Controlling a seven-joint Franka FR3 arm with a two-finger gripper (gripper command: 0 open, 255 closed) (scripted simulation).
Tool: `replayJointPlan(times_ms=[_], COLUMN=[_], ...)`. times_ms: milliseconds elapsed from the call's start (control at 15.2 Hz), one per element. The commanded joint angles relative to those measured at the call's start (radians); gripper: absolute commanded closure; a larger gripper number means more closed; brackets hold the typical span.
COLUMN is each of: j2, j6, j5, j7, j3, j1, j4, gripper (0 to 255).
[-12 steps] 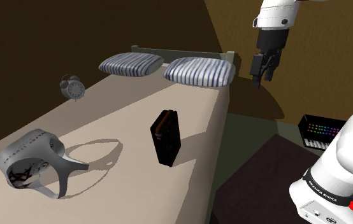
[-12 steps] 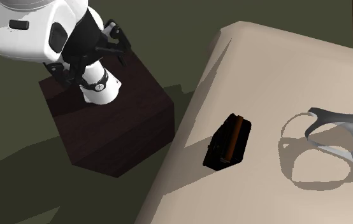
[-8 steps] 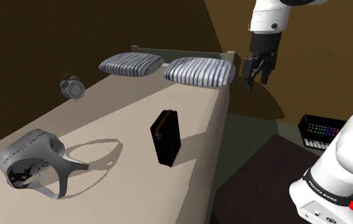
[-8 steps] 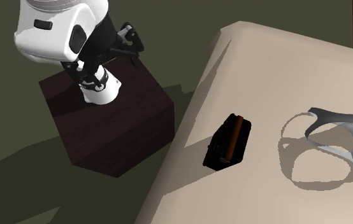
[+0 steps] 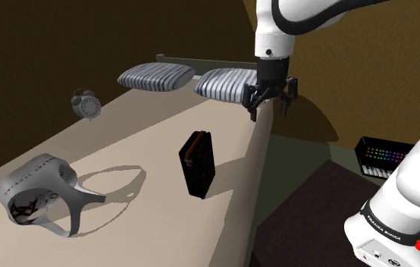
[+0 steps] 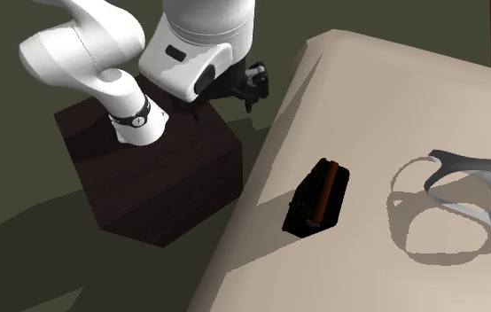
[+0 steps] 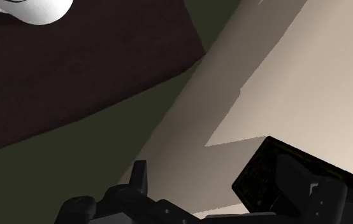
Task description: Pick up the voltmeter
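Note:
The voltmeter (image 5: 199, 163) is a small black case with a brown strip, standing on edge on the beige bed (image 5: 148, 129) close to its near side. The second exterior view has the voltmeter (image 6: 319, 199) by the bed's edge. My black gripper (image 5: 268, 112) hangs open over the bed's edge beside the right pillow, well above and beyond the voltmeter. Seen from the other side, the gripper (image 6: 253, 84) is off the bed's corner. In the wrist view the voltmeter (image 7: 274, 172) lies ahead of the open fingers (image 7: 140, 178), untouched.
Two striped pillows (image 5: 155, 76) (image 5: 236, 84) lie at the bed's head, an alarm clock (image 5: 86, 103) beside them. A large grey ring-shaped object (image 5: 38, 193) rests on the bed's near part. The dark stand (image 6: 146, 177) sits next to the bed. A small keyboard (image 5: 383, 158) lies on the floor.
The arm has swung toward the shoulder view's left and come lower, carrying the gripper from beyond the bed to above its edge by the pillow. The voltmeter has not moved.

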Motion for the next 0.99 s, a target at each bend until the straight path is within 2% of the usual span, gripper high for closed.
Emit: replayJointPlan(times_ms=[0, 264, 528, 924], j2=[0.085, 0.253, 0.440, 0.725], j6=[0.048, 0.111, 0.155, 0.169], j5=[0.002, -0.032, -0.111, -0.260], j7=[0.132, 0.385, 0.646, 1.013], j3=[0.056, 0.148, 0.210, 0.213], j1=[-0.025, -0.069, -0.099, -0.079], j4=[0.039, 0.139, 0.259, 0.473], gripper=[0, 0, 0, 0])
